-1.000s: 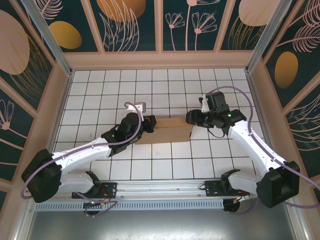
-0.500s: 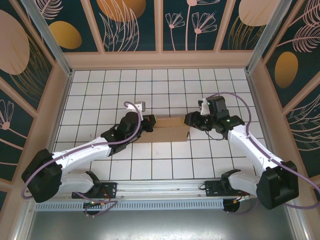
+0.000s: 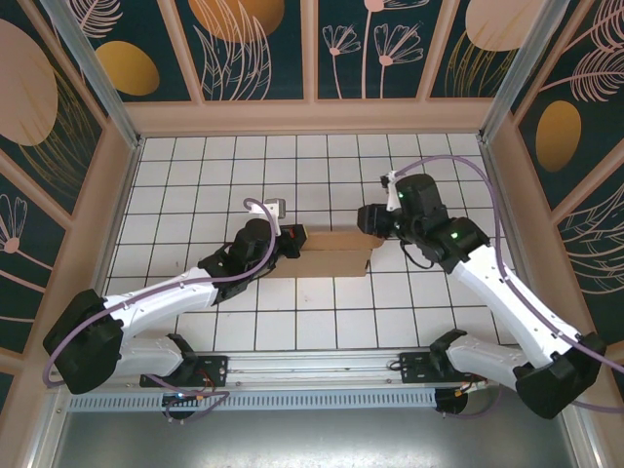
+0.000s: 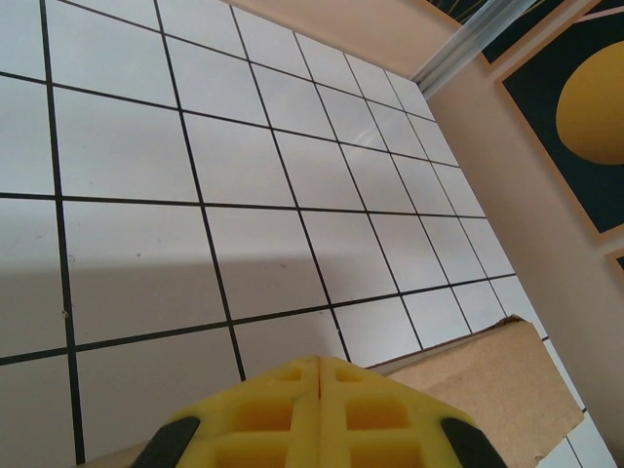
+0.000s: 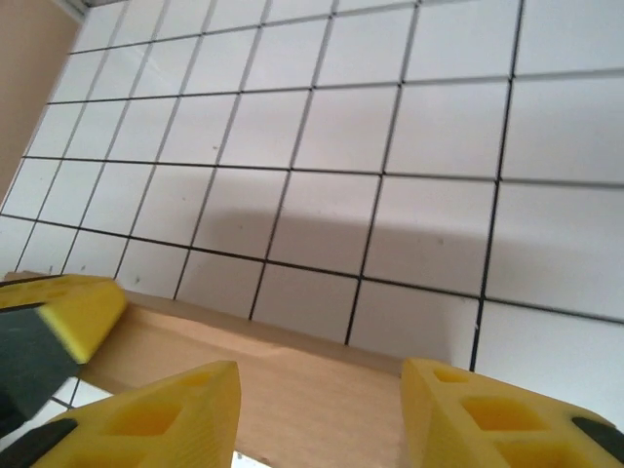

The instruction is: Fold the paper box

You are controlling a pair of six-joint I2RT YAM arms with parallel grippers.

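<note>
The paper box (image 3: 331, 257) is a partly folded brown cardboard piece lying on the white tiled table between my two grippers. At its left end my left gripper (image 3: 292, 240) is shut, its yellow fingertips (image 4: 320, 359) pressed together with nothing between them, over the cardboard (image 4: 478, 366). At the box's right end my right gripper (image 3: 369, 222) stands open. In the right wrist view its yellow fingers (image 5: 195, 395) are spread wide above the cardboard panel (image 5: 195, 341), and the right gripper (image 5: 320, 395) holds nothing. The left gripper's yellow finger (image 5: 68, 310) shows at that panel's far end.
The tiled table (image 3: 195, 175) is fenced by beige walls (image 3: 107, 195) on the left, back and right, with patterned panels above. A metal rail (image 3: 322, 366) carrying both arm bases runs along the near edge.
My right gripper has shifted a little toward the far side at the box's right end, its arm rising. The left arm and the box's left end have stayed put.
</note>
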